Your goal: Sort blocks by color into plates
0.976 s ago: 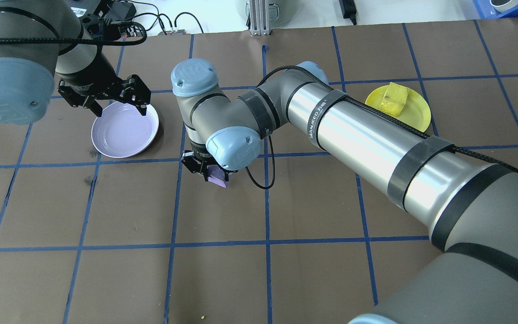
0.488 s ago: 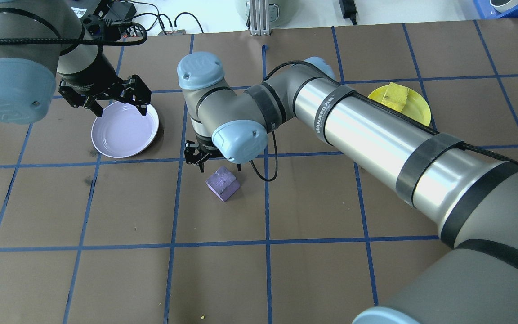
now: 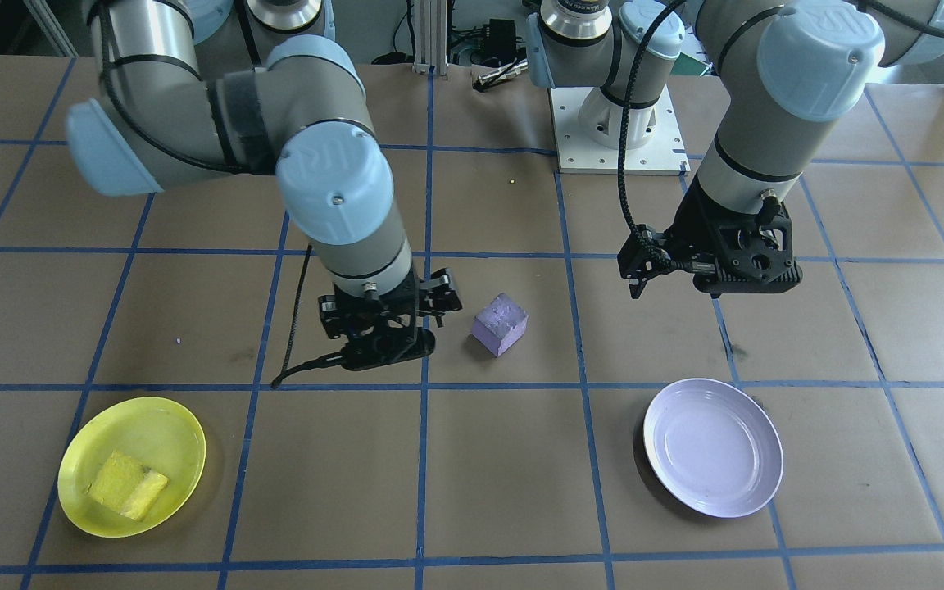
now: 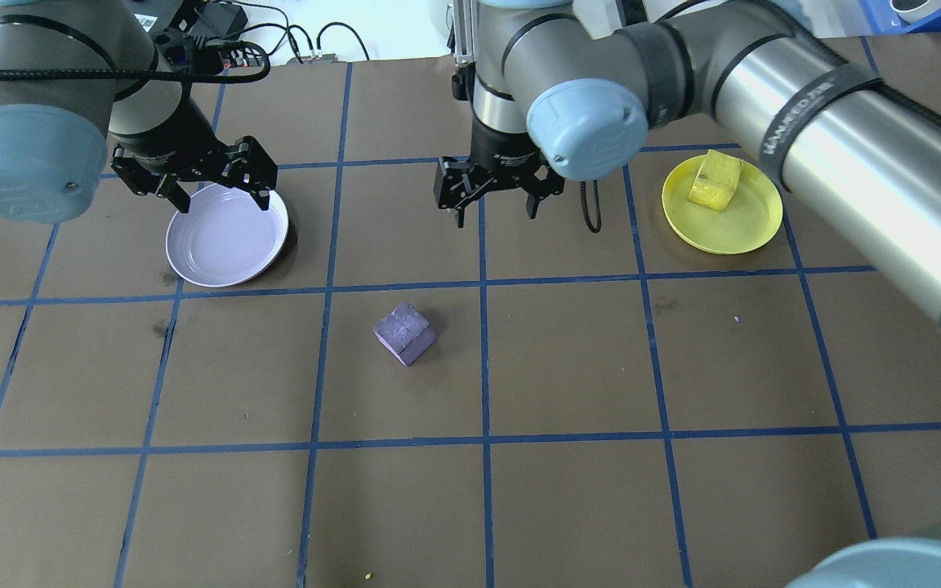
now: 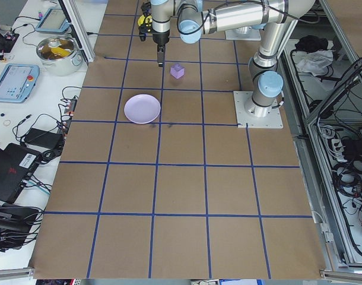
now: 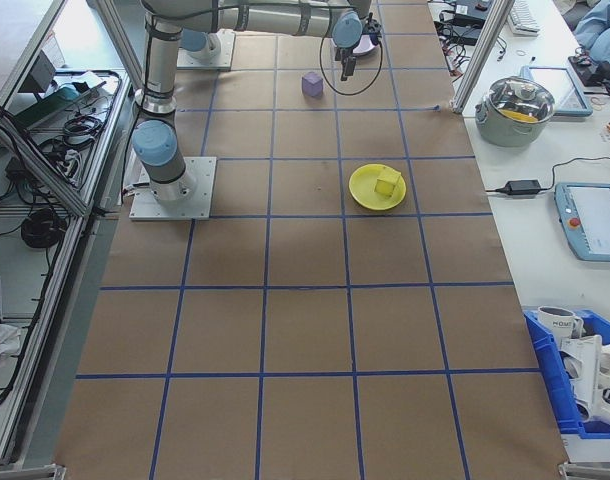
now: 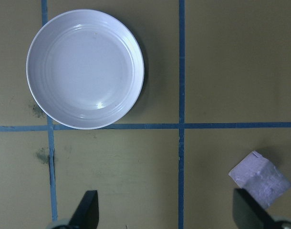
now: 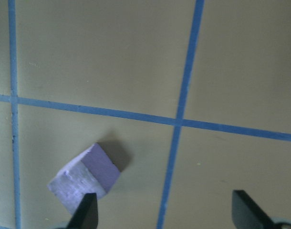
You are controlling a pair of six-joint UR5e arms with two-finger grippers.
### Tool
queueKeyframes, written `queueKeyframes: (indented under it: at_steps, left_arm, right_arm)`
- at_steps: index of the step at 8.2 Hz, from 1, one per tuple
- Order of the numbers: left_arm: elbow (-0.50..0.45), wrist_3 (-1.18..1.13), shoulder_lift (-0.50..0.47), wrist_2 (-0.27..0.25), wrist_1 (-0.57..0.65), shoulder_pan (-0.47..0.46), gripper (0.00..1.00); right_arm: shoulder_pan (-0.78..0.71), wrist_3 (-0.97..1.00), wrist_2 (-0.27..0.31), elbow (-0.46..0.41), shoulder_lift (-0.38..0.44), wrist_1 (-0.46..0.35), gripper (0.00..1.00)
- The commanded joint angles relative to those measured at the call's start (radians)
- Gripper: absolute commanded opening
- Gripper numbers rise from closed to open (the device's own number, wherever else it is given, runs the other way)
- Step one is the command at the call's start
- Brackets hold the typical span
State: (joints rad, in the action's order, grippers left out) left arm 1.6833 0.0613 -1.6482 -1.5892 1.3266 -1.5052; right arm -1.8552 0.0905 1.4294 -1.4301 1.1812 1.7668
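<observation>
Centrally, the purple block (image 4: 405, 332) is seen loose on the table (image 4: 568, 490); both the left gripper (image 4: 207, 177) and the right gripper (image 4: 495, 189) are held wide, empty.

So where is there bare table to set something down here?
The whole near half, behind the purple block, is bare. So is the lavender plate. Crowded: the far strip, with the left gripper, right gripper and yellow plate.

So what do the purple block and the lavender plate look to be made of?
Purple block: probably foam, matte, with rough, pitted faces and ragged edges. Lavender plate: likely plastic, smooth and glossy, with light glinting off its rings and rim.
</observation>
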Motion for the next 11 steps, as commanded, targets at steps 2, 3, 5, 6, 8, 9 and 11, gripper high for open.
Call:
queueKeyframes:
  at_steps: [2,3,5,6,8,9,11]
  left_arm:
    - [0.001,-0.021,-0.059,0.056,-0.007,-0.076,1.00]
    - [0.002,-0.035,-0.079,0.061,-0.003,-0.111,1.00]
    - [0.012,-0.070,-0.135,0.061,-0.006,-0.177,1.00]
    - [0.009,-0.183,-0.175,0.061,-0.007,-0.193,1.00]
    - [0.009,-0.334,-0.217,0.086,-0.006,-0.191,1.00]
    - [0.007,-0.457,-0.244,0.147,-0.006,-0.191,1.00]
    - [0.003,-0.654,-0.297,0.188,-0.006,-0.190,1.00]
  right_arm:
    - [0.254,-0.367,0.012,-0.001,0.242,-0.233,1.00]
    - [0.254,-0.365,0.066,-0.006,0.317,-0.312,1.00]
    - [0.251,-0.370,0.065,-0.012,0.373,-0.304,1.00]
    - [0.248,-0.374,0.066,-0.015,0.359,-0.259,1.00]
    - [0.249,-0.377,0.075,-0.015,0.365,-0.253,1.00]
    - [0.248,-0.377,0.063,-0.015,0.380,-0.254,1.00]
    - [0.251,-0.377,0.075,-0.027,0.406,-0.262,1.00]
